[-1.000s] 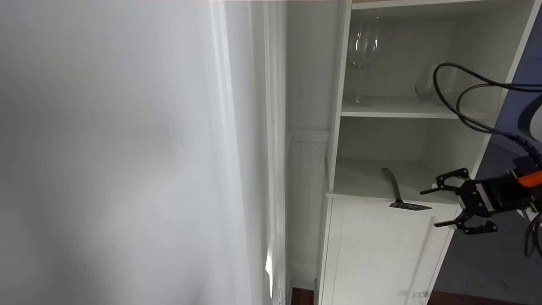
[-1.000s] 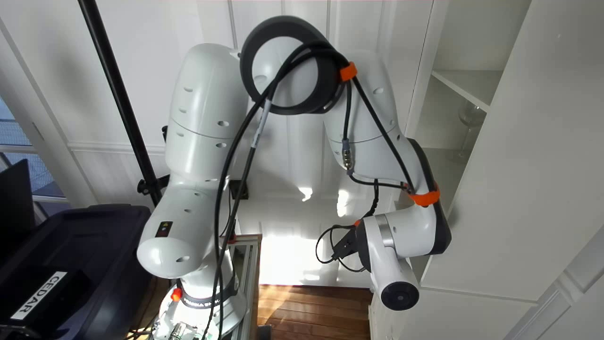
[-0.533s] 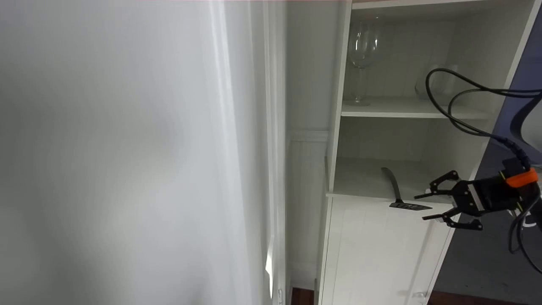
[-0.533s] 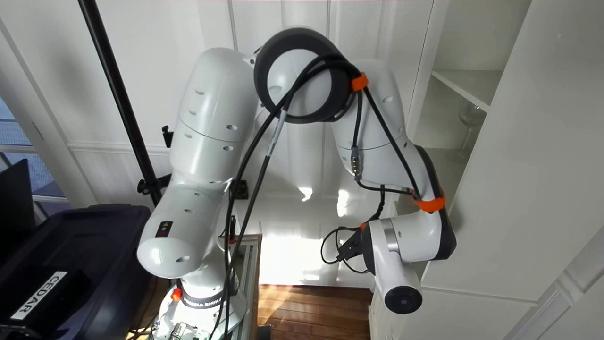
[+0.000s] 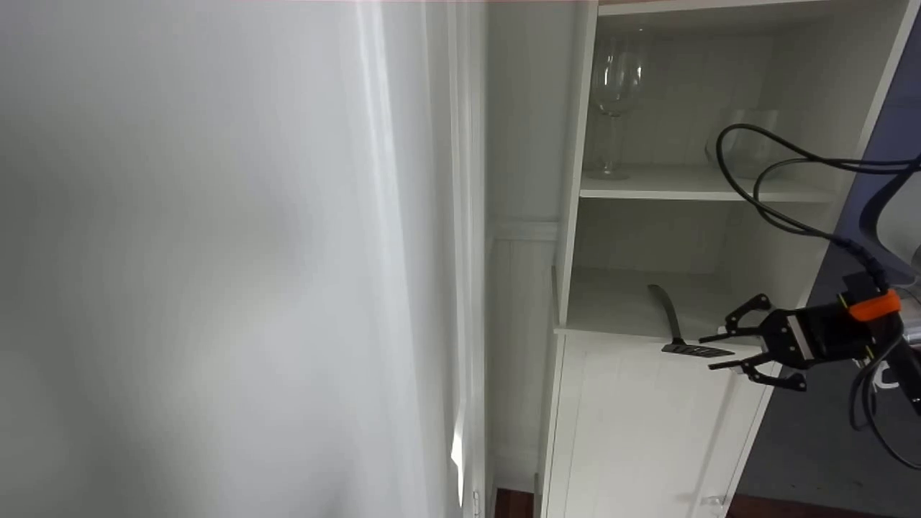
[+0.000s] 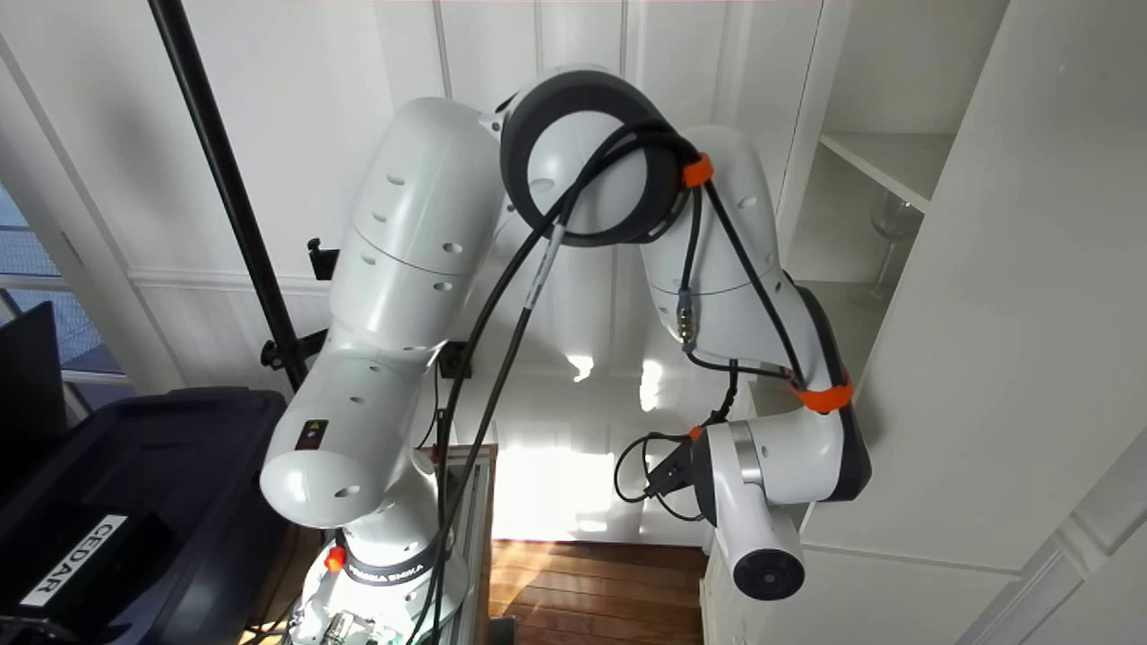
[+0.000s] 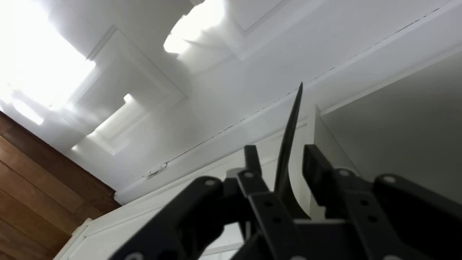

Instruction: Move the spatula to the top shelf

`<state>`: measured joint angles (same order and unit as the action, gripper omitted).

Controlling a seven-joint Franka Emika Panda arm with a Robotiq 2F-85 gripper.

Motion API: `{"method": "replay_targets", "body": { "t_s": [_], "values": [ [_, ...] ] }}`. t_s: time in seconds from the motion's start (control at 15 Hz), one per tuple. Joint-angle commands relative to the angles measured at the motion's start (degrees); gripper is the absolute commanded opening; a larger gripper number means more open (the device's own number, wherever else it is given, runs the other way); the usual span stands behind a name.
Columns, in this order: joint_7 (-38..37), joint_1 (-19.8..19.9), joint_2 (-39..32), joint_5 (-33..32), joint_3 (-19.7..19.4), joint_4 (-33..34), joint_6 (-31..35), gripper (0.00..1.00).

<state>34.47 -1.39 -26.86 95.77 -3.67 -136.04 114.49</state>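
Note:
The black spatula lies in the lower open compartment of the white cabinet, its slotted head jutting past the front edge. It is hidden in an exterior view where the cabinet side blocks it. My gripper points at the head from the right, fingertips at either side of its outer end. In the wrist view the gripper is partly open, with the spatula standing between the two fingers and gaps visible on both sides. The top shelf is above, and also shows in an exterior view.
A stemmed glass and a further clear glass stand on the upper shelf. Cables loop from my wrist in front of the shelf's right part. The cabinet door is below the spatula. A dark bin stands near the base.
My gripper has moved left towards the cabinet, bringing its fingertips to the spatula's head, and its jaws have narrowed. The arm and cables moved with it. The spatula has not moved.

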Motion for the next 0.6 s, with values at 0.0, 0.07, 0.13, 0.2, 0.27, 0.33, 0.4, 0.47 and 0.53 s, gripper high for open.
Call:
{"method": "replay_targets", "body": {
  "t_s": [0.0, 0.07, 0.13, 0.2, 0.27, 0.33, 0.4, 0.47, 0.53],
  "values": [
    [-0.11, 0.73, -1.46, 2.06, 0.13, 1.16, -1.62, 0.07],
    [-0.18, 0.89, -1.62, 2.26, 0.04, 1.26, -1.98, 0.02],
    [-0.15, 1.01, -1.77, 2.41, -0.05, 1.34, -2.19, 0.0],
    [-0.17, 1.29, -1.94, 2.55, -0.12, 1.39, -2.71, 0.0],
    [-0.01, 1.66, -1.95, 2.85, -0.22, 1.31, -3.38, 0.0],
    [0.06, 1.94, -1.93, 2.96, -0.33, 1.24, -4.17, 0.0],
    [0.22, 2.27, -1.79, 2.99, -0.54, 1.06, -4.85, 0.01],
    [0.32, 2.58, -1.79, 2.82, -0.68, 0.94, -5.53, 0.01],
    [0.54, 2.95, -1.36, 2.1, -0.84, 0.47, -6.71, 0.01]
  ]
}}
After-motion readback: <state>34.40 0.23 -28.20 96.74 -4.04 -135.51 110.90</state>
